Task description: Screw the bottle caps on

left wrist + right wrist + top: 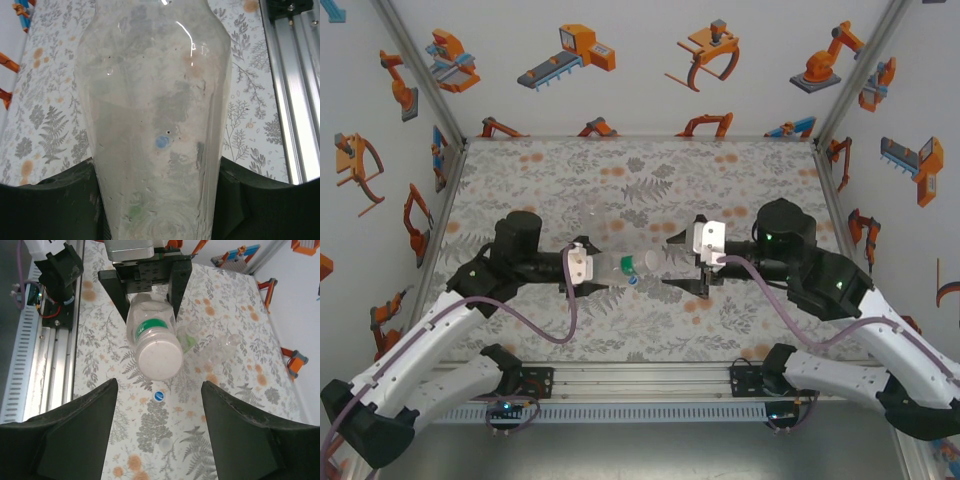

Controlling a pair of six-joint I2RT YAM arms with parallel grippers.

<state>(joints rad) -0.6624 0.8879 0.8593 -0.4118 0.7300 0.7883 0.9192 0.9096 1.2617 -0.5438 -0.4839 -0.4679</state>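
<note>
My left gripper point(588, 266) is shut on a clear bottle with a green-and-white label point(618, 266) and holds it level above the table, neck to the right. In the left wrist view the bottle point(157, 100) sits between the two fingers point(55, 205). A pale cap point(160, 359) sits on its neck, facing my right gripper point(159, 386). That gripper stands open just short of the cap and touches nothing. A blue cap point(159, 396) and a pale cap point(165, 443) lie on the table below. A green-tinted bottle point(188, 339) and a clear bottle point(221, 347) lie beyond.
An aluminium rail point(45, 365) with a cable clamp runs along the near table edge. The flower-patterned table mat point(650, 170) stretches to the back wall. Walls close in the left and right sides.
</note>
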